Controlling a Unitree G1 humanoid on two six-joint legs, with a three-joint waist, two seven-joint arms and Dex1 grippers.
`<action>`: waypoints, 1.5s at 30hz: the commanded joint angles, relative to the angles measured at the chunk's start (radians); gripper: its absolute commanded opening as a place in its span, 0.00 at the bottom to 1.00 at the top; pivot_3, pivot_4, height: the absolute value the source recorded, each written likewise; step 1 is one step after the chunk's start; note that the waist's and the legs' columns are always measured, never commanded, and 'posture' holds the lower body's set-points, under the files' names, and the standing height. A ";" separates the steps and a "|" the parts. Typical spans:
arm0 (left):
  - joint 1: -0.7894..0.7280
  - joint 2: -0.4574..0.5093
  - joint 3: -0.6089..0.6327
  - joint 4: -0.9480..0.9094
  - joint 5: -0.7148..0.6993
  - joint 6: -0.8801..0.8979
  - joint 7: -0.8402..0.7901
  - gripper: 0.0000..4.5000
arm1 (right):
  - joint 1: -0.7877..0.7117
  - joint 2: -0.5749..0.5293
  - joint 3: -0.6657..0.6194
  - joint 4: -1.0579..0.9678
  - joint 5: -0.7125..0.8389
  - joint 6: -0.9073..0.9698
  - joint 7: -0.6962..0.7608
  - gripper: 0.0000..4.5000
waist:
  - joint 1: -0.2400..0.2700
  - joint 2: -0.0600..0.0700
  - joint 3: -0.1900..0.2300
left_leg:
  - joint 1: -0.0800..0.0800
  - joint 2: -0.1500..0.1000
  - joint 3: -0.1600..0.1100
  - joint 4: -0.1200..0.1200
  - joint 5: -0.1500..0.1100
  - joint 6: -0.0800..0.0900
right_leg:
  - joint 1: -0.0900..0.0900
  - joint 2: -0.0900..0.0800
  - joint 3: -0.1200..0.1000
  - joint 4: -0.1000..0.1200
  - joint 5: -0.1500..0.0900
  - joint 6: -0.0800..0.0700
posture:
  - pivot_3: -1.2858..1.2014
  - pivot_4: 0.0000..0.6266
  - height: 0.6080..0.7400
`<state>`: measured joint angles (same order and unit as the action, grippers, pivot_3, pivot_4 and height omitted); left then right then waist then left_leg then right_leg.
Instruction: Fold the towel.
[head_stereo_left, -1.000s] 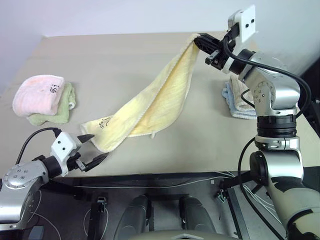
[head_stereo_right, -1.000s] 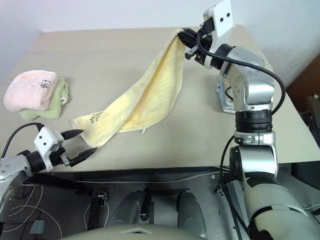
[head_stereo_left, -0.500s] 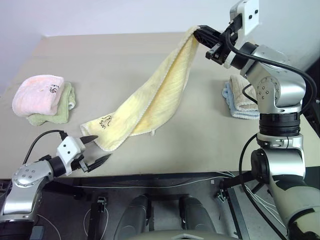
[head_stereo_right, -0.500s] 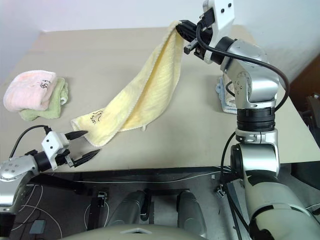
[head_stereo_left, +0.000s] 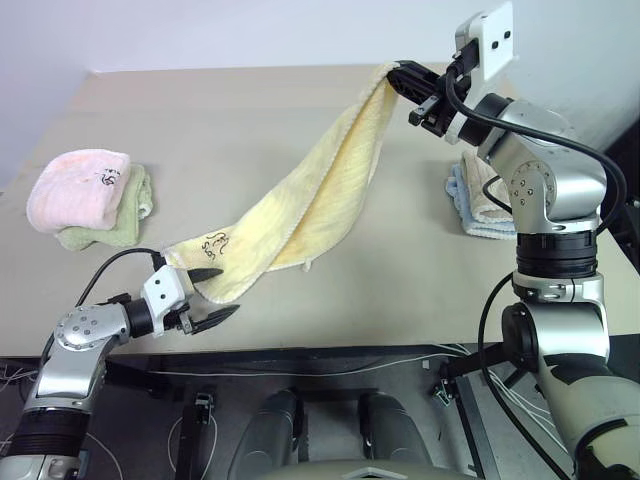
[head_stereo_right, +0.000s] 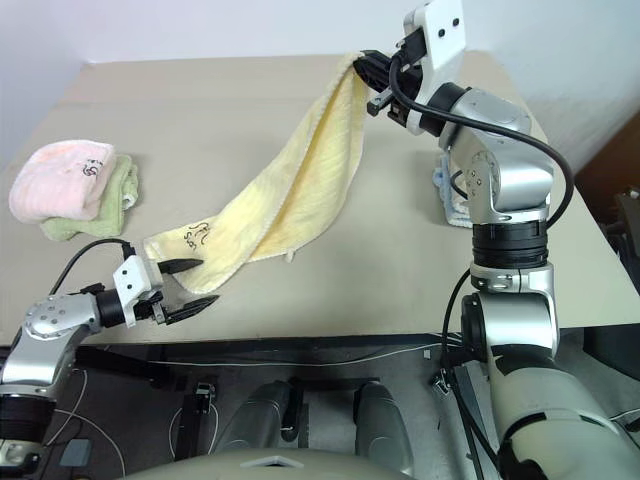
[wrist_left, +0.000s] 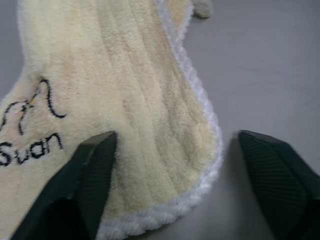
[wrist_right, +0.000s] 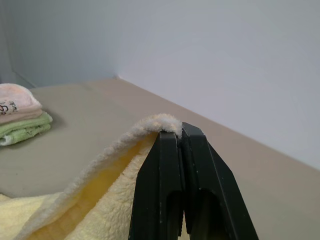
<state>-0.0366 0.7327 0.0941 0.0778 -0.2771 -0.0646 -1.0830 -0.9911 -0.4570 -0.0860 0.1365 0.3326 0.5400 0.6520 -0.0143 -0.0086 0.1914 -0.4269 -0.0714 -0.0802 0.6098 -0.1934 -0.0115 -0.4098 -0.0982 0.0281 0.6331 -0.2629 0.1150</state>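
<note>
Towel: the pale yellow terry-cloth rectangular towel (head_stereo_left: 310, 195) with a white stitched hem hangs in a long slope across the tan table (head_stereo_left: 200, 130); its top corner is raised at about 1 o'clock and its low end rests on the table at about 7 o'clock, black embroidered lettering facing up.
Right gripper: the right gripper (head_stereo_left: 408, 84) is clenched on the towel's top corner, holding it well above the table.
Left gripper: the left gripper (head_stereo_left: 212, 292) has its two black fingers (wrist_left: 90, 175) spread on either side of the towel's low corner, one against the pile and one just beside the hem; nothing is pinched yet.
Done: one corner is lifted and the towel is drawn out lengthwise.
Left to do: by my reading, grasp the low corner, spread the cloth flat, then make every fold; no fold shows so far.
Other cloths: a folded pink towel on a light green one (head_stereo_left: 85, 198) at 9 o'clock, a folded beige and pale blue stack (head_stereo_left: 478, 205) at 3 o'clock, both well apart from the work.
</note>
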 joint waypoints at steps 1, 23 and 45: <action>0.027 0.037 -0.035 -0.045 0.001 0.050 -0.047 0.59 | -0.001 -0.016 -0.023 -0.049 0.007 -0.010 -0.015 0.00 | -0.003 0.000 0.000 | 0.000 0.000 0.000 0.000 0.000 0.000 | 0.000 0.000 0.000 0.000 0.000 0.000 | 0.52 0.24 1.00; -0.237 0.112 0.210 0.004 -0.282 0.338 -0.028 0.01 | 0.040 -0.044 -0.042 -0.026 -0.024 -0.072 -0.056 0.00 | -0.003 0.002 -0.001 | 0.000 0.001 -0.001 0.000 0.000 0.000 | -0.001 0.002 -0.001 0.001 0.000 0.000 | 0.52 0.24 1.00; -1.255 0.179 0.082 1.216 0.144 -0.042 0.127 0.01 | -0.085 -0.127 -0.016 0.287 -0.127 -0.351 0.044 0.00 | -0.031 -0.005 0.002 | -0.002 -0.002 0.002 0.003 0.002 -0.001 | -0.005 0.003 -0.002 0.014 -0.002 0.005 | 0.52 0.24 1.00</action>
<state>-1.3075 0.8707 0.1779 1.2816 -0.1555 -0.0999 -0.8962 -1.1324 -0.5556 -0.0831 0.5228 0.1706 0.1663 0.6484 -0.0450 -0.0131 0.1938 -0.4290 -0.0729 -0.0784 0.6126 -0.1919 -0.0120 -0.4142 -0.0949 0.0255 0.6471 -0.2655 0.1203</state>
